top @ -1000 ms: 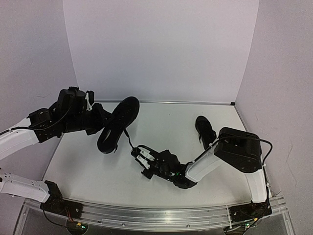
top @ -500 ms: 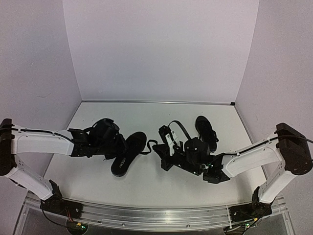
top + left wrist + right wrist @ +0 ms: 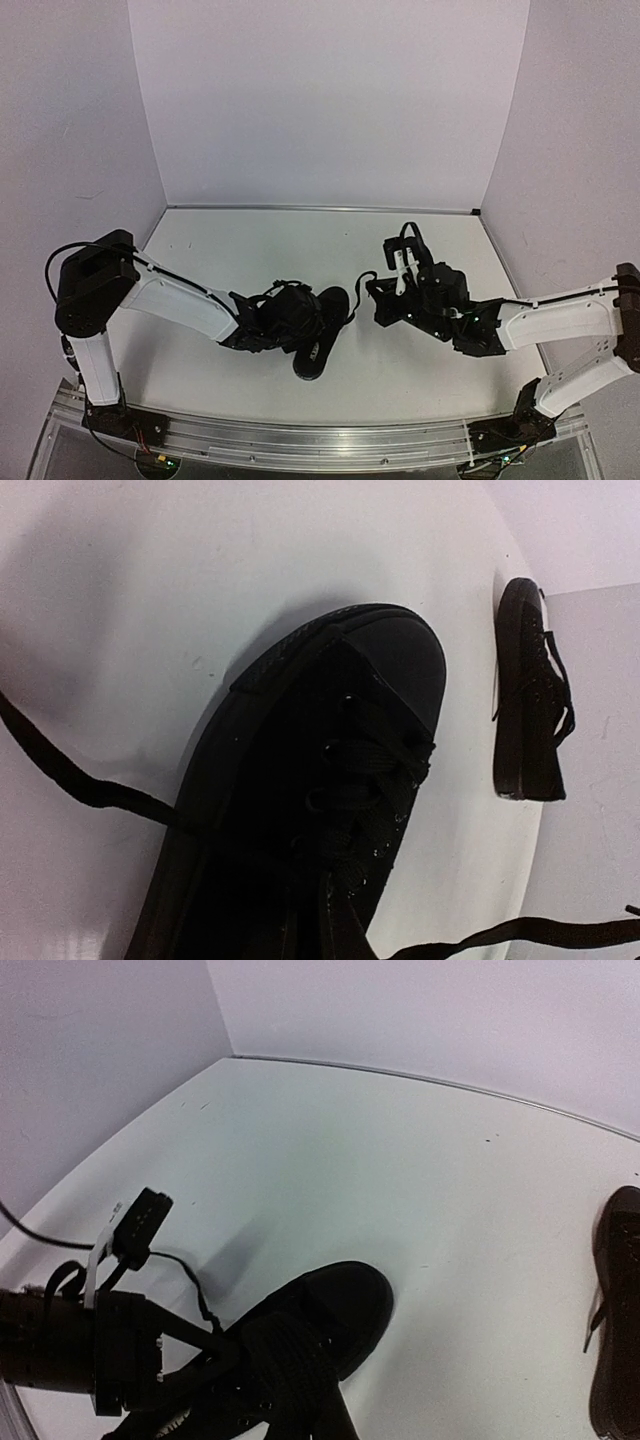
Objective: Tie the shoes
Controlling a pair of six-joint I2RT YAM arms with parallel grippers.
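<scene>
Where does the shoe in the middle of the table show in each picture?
Top external: the middle shoe, low centre.
Left wrist: it fills the centre.
Right wrist: bottom centre.
Shared landmark: the second shoe, at the right edge of both wrist views.

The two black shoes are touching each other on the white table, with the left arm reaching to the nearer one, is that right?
Not touching: the left wrist view shows bare white table between the nearer shoe and the other shoe. The left arm does reach to the nearer one.
</scene>
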